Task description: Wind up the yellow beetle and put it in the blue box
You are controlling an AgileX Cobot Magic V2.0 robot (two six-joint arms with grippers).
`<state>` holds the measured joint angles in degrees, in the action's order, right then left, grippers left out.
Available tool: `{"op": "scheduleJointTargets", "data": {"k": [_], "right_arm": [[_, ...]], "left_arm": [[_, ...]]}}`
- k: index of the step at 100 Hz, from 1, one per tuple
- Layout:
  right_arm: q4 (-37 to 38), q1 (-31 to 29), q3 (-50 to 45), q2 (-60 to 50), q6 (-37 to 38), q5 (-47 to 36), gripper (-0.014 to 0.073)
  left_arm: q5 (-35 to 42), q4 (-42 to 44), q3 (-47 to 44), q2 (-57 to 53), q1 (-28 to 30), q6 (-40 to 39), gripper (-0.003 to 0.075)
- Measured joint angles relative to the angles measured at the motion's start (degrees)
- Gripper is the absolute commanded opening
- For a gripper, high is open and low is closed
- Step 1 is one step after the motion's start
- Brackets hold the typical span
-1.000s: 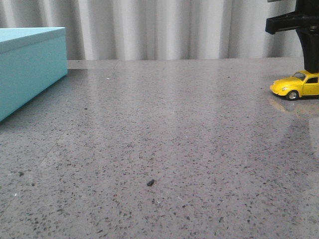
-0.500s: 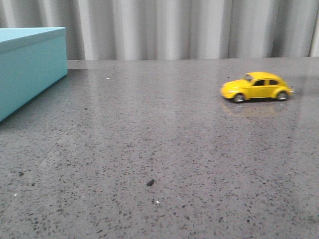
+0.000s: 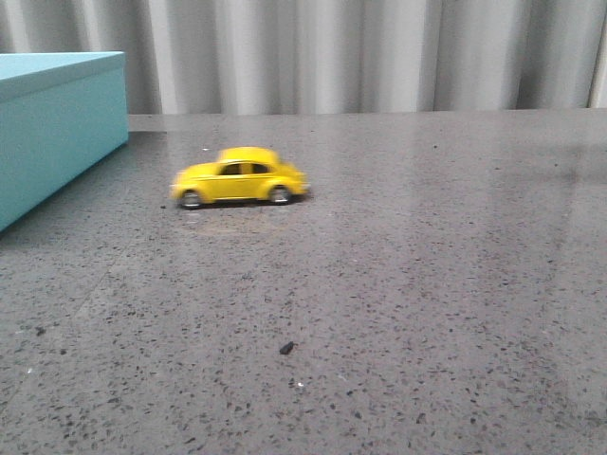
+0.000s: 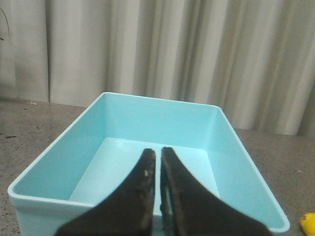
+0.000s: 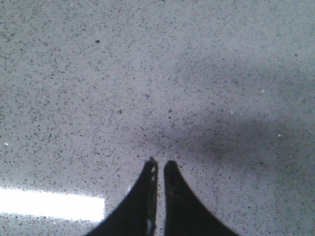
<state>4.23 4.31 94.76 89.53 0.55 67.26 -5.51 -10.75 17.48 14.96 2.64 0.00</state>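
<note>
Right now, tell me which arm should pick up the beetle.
Left. Its end effector hangs over the blue box with the yellow beetle near that box; the right end effector sees only table.

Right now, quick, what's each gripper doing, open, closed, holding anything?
Left gripper: closed, holding nothing, above the blue box.
Right gripper: closed, holding nothing, over bare table.

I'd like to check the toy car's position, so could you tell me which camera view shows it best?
The front view: the whole yellow car shows side-on, on the grey table, slightly blurred, right of the blue box. The left wrist view catches only a yellow sliver at the picture's edge. The right wrist view shows none of it.
</note>
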Motion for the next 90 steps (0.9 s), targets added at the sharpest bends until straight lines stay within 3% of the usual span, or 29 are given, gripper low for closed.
{"op": "scheduleJointTargets", "data": {"k": [34, 76, 83, 90], "right_arm": [[-0.66, 0.09, 0.00, -2.91, 0.00, -1.61, -0.0041], [-0.66, 0.09, -3.17, -20.83, 0.00, -6.94, -0.0041], [-0.66, 0.09, -4.98, -23.94, 0.03, -7.08, -0.0041], [-0.66, 0.09, -7.22, -26.86, 0.03, -7.30, -0.0041]], "left_arm": [[-0.27, -1.08, 0.42, 0.00, 0.00, 0.00, -0.0021], [-6.41, -1.08, 12.27, 9.26, 0.00, 2.24, -0.0015], [-7.58, -1.08, 14.37, 12.00, 0.00, 4.12, 0.0046], [-7.78, -1.08, 16.11, 14.64, 0.00, 5.58, 0.0176]]}}
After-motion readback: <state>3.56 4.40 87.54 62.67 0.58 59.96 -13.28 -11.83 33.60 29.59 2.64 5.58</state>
